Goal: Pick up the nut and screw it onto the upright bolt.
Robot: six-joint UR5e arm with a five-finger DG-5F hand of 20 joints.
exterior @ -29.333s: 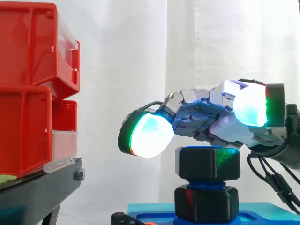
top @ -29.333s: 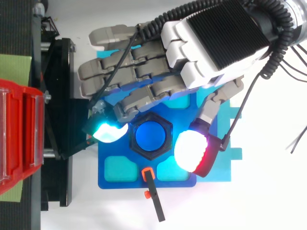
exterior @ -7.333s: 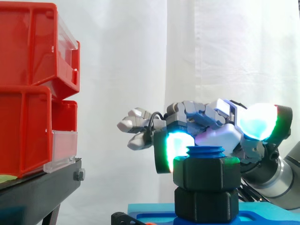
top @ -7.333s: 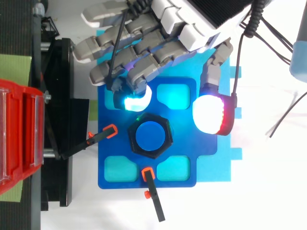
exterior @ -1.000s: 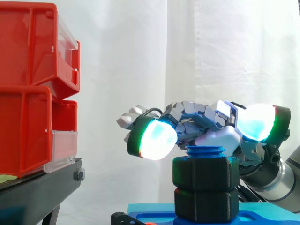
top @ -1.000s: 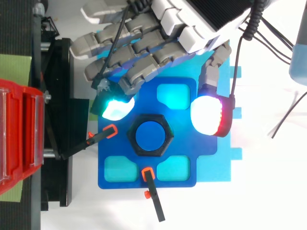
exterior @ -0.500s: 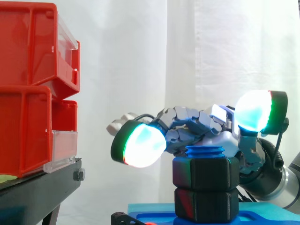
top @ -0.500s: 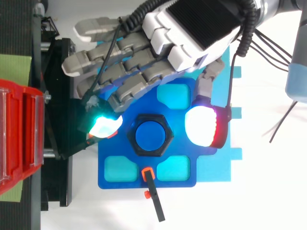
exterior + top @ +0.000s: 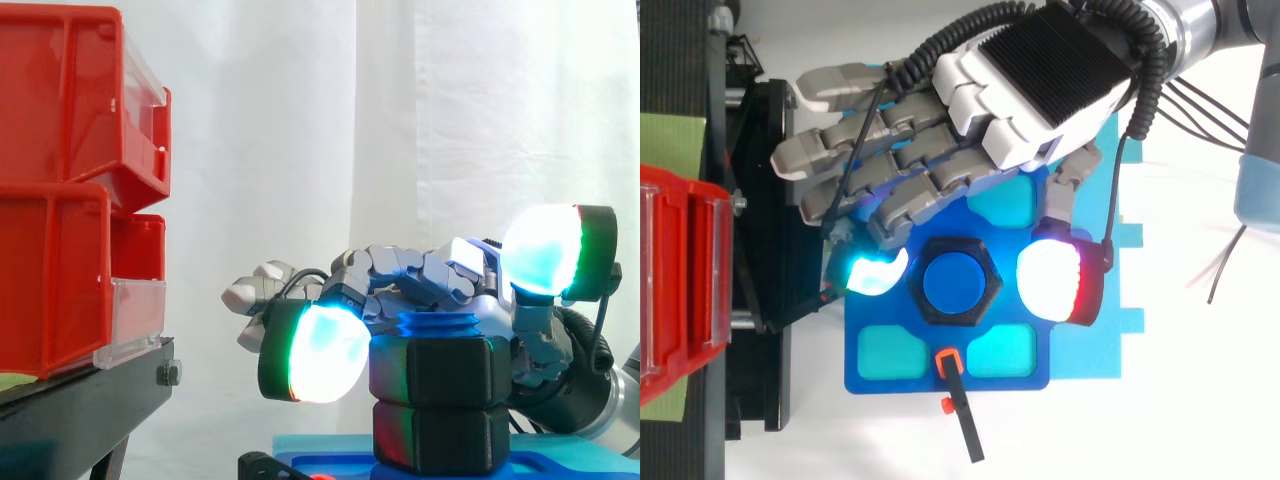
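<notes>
At the nut (image 9: 440, 368), hand (image 9: 1040, 75) palm-down.

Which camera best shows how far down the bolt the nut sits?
Side view: blue bolt threads stand above the nut. From the top you see its hexagon around the bolt's end, not height.

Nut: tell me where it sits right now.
Side view: the nut sits on the blue bolt, low and right of centre, right of the red bins. Top view: mid plate, beside the hand.
</notes>
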